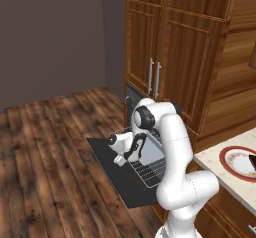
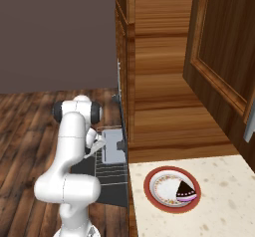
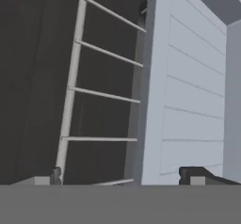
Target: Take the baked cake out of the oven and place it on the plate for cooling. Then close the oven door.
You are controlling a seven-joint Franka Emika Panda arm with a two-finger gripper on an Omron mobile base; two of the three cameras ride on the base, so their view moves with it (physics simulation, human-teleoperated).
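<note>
you have the tall wooden cabinets (image 1: 175, 42) rising over everything, with the oven (image 1: 131, 102) set in below them, little of it visible behind the arm. the oven door (image 1: 117, 174) lies folded down flat, a dark panel above the wood floor (image 1: 45, 172). on your right the speckled bench (image 2: 224, 201) runs beside the oven opening.

the wire rack (image 3: 94, 96) is pulled out over the open door, and the pale blue-grey tray (image 3: 183, 86) sits on it; in the hand view the tray's ribbed surface lies right beside the bare rack bars.

the plate (image 2: 162, 186) rests on the bench near its oven-side edge, and the baked cake (image 2: 186, 190) is already on it, a dark wedge at the rim side away from the oven.

your gripper (image 3: 123, 178) hangs low over the rack and tray edge with its jaws spread wide and nothing between them.
</note>
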